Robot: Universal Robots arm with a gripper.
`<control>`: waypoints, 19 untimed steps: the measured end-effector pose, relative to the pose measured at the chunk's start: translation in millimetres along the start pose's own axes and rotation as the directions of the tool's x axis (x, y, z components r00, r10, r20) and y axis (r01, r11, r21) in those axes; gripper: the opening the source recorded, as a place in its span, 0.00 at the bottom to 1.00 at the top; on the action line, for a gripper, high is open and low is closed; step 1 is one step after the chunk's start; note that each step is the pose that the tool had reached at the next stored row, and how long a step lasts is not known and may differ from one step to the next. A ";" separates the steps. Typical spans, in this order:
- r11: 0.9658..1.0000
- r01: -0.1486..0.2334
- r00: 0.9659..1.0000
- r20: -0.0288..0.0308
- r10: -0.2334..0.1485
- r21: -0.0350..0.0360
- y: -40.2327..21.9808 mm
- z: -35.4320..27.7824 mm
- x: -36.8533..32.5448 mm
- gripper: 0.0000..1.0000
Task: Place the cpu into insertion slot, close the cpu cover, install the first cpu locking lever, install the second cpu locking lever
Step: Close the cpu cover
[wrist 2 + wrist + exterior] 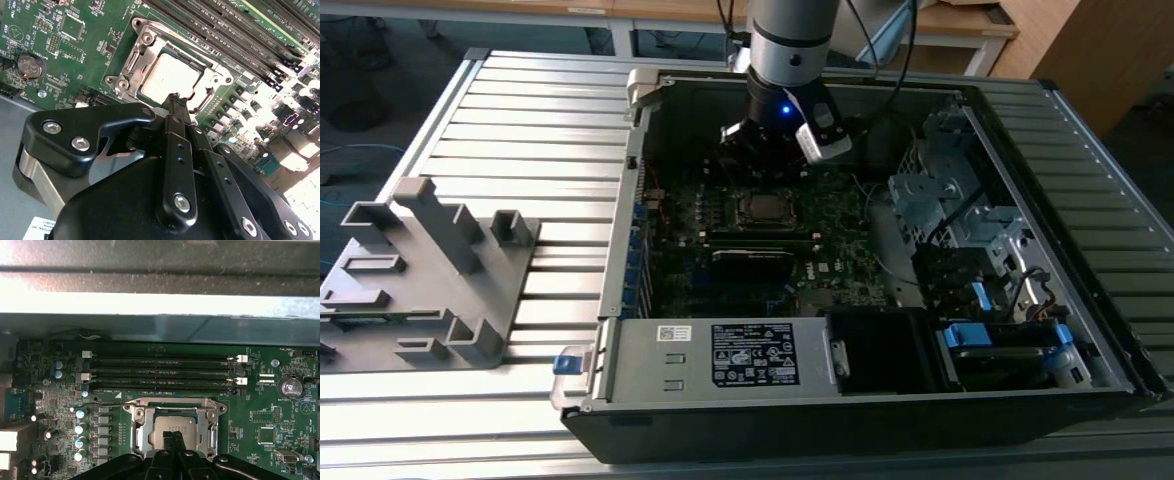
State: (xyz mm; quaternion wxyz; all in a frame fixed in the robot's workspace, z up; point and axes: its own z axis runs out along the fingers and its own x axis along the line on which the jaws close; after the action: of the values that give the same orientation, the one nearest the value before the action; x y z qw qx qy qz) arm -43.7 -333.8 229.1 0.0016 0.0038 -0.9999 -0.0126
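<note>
Exterior view: a robot arm reaches down into an open computer case (620,180). Its gripper (761,165) hangs just above the slot (744,200) on the green board.

Second wrist view: the chip (169,80) lies flat in the slot, and the silver cover (144,40) appears to sit down around it (whether the locking levers are latched I cannot tell). The gripper (175,102) has its two fingers pressed together with nothing between them. Their tip is at the cover's near edge — touching or just above, I cannot tell which.

First wrist view: the closed gripper (172,440) overlaps the chip (172,427), with the long memory slots (160,372) beyond.

Judging from this, the work is at the cover. To do it well, press on the metal frame — not the chip's top — straight down and evenly.
</note>
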 end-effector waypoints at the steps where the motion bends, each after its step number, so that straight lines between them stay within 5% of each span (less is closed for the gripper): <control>1: 1.000 0.000 1.000 0.000 0.000 0.000 0.0 0.2 0.0 0.11; 6: 1.000 0.000 1.000 0.000 0.000 0.000 -0.1 1.0 -5.5 0.11; 19: 1.000 0.003 1.000 0.000 -0.003 -0.001 -4.7 4.9 -4.5 0.11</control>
State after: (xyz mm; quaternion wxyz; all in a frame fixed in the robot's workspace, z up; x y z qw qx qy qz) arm -39.2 -338.3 224.0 0.0016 0.0053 -0.9999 -0.0129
